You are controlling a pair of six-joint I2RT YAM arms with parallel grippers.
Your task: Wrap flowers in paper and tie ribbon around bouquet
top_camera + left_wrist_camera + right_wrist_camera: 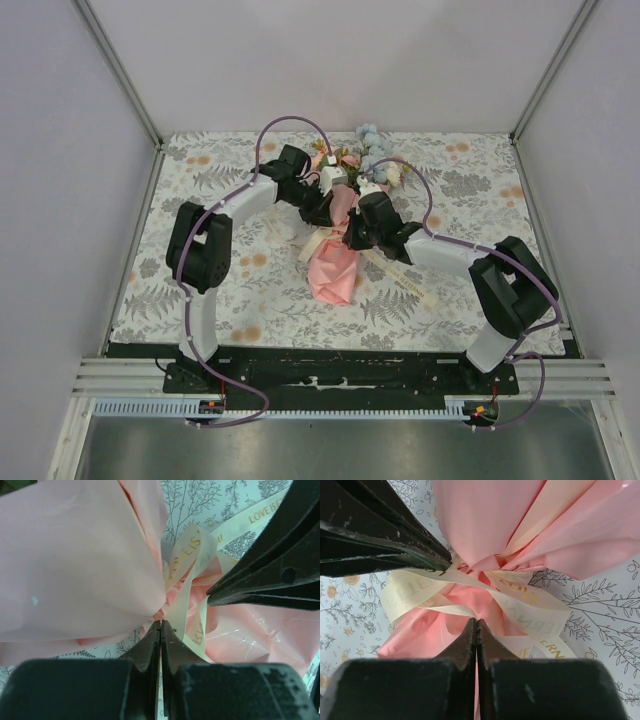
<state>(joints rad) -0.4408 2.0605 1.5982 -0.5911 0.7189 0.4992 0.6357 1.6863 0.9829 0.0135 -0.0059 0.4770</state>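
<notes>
L gripper [160,625] + R gripper [477,623] both clamping shut on ribbon [182,555] at waist of bouquet [335,265], lying mid tablecloth [200,170], flowers [370,135] pointing far side. Risk: uneven pulling, so ribbon slipping from jaws, knot loosening, or thin paper [75,555] tearing.

A bouquet [335,265] of matte salmon-pink paper [75,565], gathered into a crinkled cone, lies on its side near the middle of the table [200,300]. Its foot points to the near edge, and its peach-pink, pale blue and white artificial flowers [362,158] to the far edge. A narrow cream ribbon [532,605] with gold lettering crosses in loops at the pinched waist, one tail trailing towards the near right corner.
</notes>
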